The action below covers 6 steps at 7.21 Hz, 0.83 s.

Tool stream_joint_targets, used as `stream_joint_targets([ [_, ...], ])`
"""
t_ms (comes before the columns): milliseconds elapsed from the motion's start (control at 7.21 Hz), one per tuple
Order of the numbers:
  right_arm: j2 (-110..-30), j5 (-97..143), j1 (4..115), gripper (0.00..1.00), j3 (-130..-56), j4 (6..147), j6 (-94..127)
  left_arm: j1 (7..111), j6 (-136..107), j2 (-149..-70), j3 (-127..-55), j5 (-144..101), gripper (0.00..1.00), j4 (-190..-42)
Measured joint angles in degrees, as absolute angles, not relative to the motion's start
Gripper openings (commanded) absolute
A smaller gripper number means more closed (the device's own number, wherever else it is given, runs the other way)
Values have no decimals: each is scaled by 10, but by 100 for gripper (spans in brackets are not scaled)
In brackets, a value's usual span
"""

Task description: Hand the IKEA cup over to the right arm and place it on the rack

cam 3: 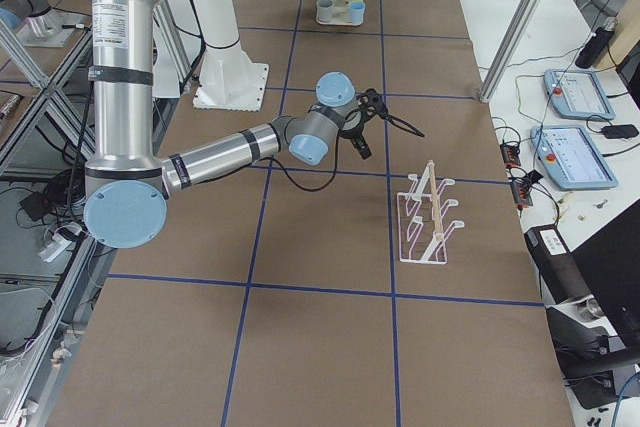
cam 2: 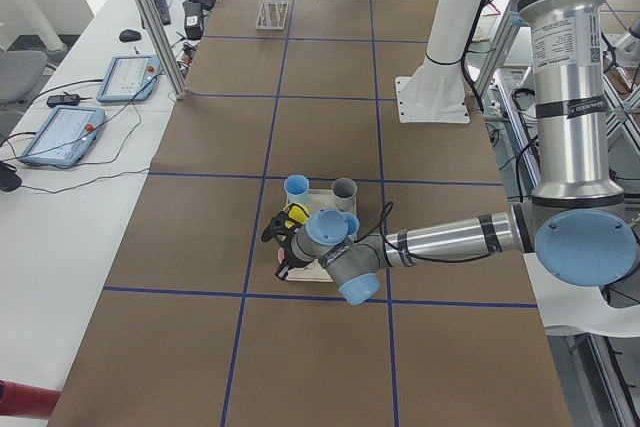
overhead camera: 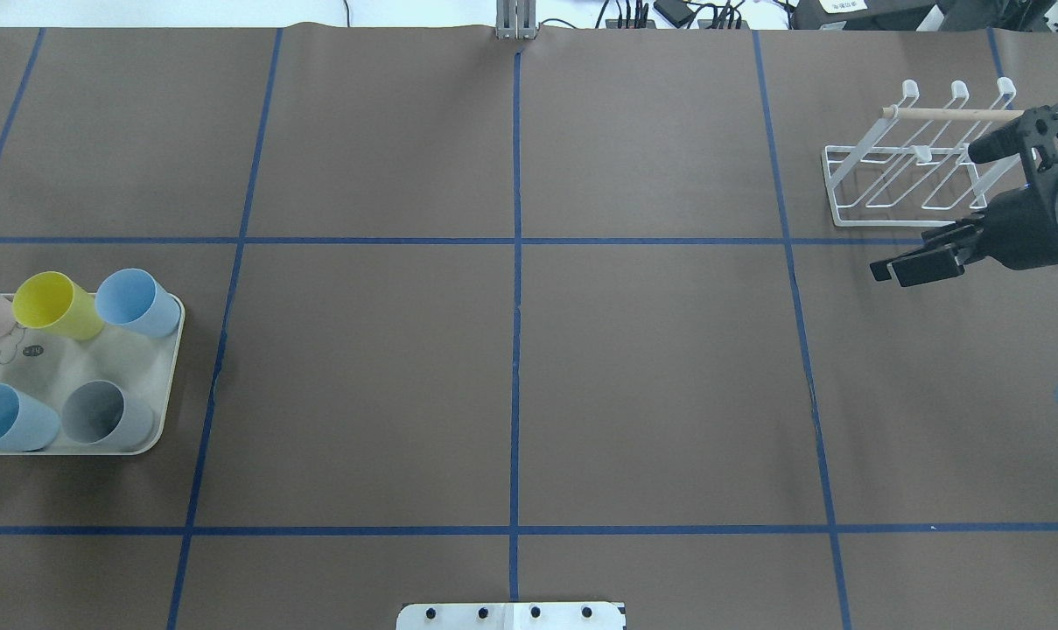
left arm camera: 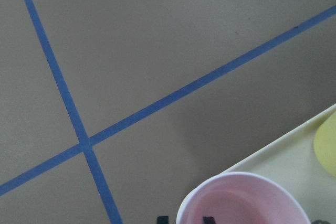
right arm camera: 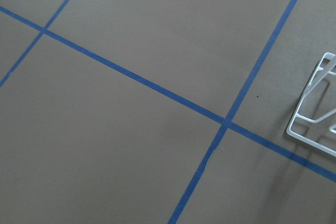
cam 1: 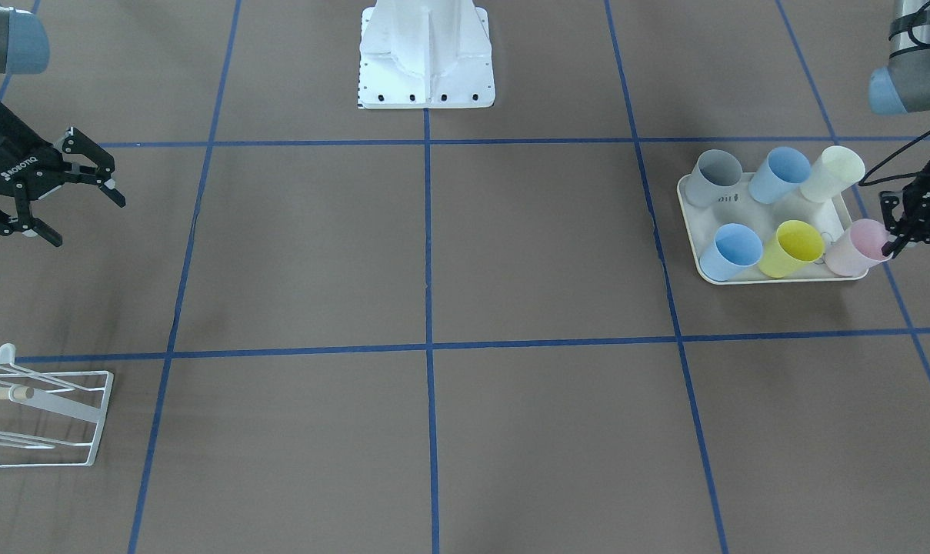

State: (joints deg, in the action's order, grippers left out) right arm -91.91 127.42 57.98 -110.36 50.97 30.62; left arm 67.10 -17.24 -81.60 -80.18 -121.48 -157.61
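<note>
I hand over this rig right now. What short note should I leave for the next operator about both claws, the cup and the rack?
Left claw: at the pink cup on the tray, with one finger inside the rim and one outside. Whether it is clamped cannot be told.
Right claw: open and empty, hovering near the rack.
Done: nothing. The cup stands on the tray and the rack holds no cup.
Left: grasp and lift the cup, pass it to the right claw, place it on the rack.
</note>
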Motion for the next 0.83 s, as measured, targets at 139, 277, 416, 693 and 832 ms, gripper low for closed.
stream_joint_targets([
  [139, -907, 1274, 579, 100, -1103, 509, 304, 678, -166, -822, -804, -1227, 0, -1574],
  [277, -887, 1274, 578, 100, -1099, 501, 300, 700, -148, -828, -806, -1242, 0, -1571],
  [416, -869, 1275, 573, 99, -1087, 470, 297, 737, -121, -834, -809, -1264, 0, -1568],
  [693, -833, 1266, 553, 98, -1035, 378, 295, 812, -96, -852, -867, -1345, 0, -1488],
  [832, -810, 1235, 533, 98, -1016, 350, 295, 839, -108, -861, -942, -1367, 0, -1393],
])
